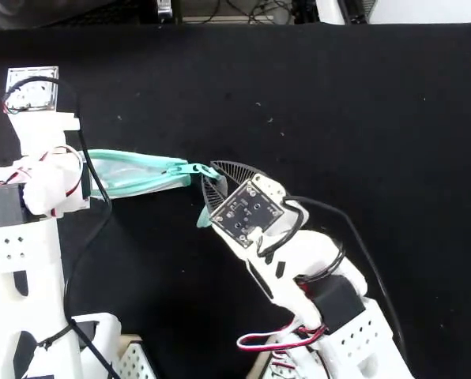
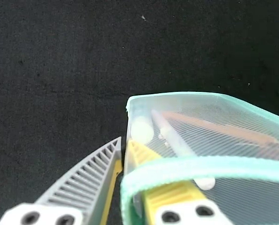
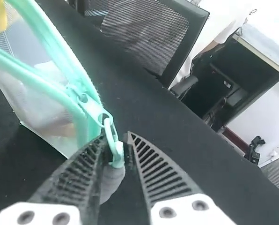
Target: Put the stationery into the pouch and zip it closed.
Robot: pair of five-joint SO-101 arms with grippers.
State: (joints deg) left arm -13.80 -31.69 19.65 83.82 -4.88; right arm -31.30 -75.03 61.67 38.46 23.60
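- Clamped with the left gripper (image 2: 124,146) on one end of the pouch (image 1: 133,175), mouth unzipped; may lose that end under a hard tug.
- Carries the stationery (image 2: 174,140) inside the pouch; could jam the slider if tipped up into the mouth.
- Pinched with the right gripper (image 3: 117,138) on the zipper pull (image 3: 112,146) at the pouch's far end; might slip off the thin tab.

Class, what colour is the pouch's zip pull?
Zip pull: mint green, best in the right wrist view.
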